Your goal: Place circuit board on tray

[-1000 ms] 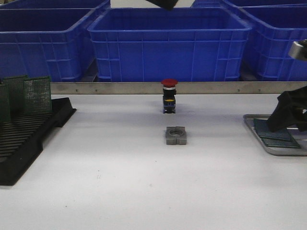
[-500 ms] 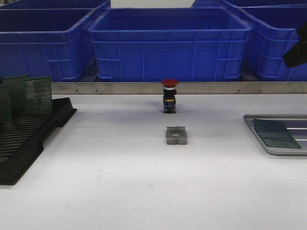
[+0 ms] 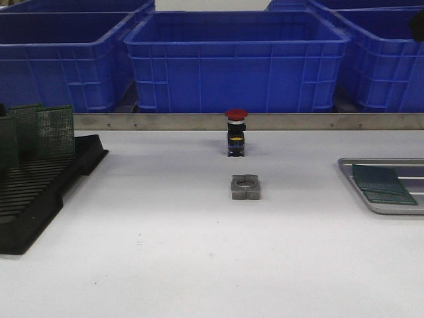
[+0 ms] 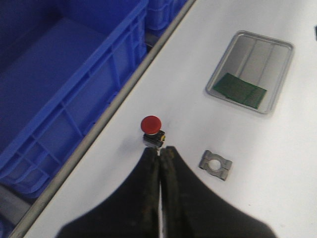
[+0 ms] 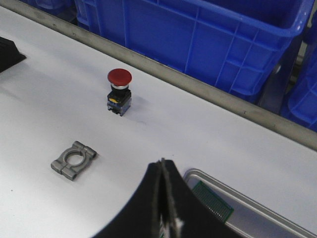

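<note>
**Circuit board rests on tray**

A green circuit board (image 3: pixel 383 183) lies flat inside the silver tray (image 3: pixel 351 173) at the table's right edge. Both the left gripper (image 4: pixel 161 150) and right gripper (image 5: pixel 162 163) hang above the table, fingers pressed together, empty. Mid-table stand a red pushbutton (image 3: pixel 236 132) and a grey metal clamp (image 3: pixel 246 187).

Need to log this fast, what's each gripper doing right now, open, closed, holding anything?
Left gripper: jaws closed, holding nothing.
Right gripper: jaws closed, holding nothing.
</note>
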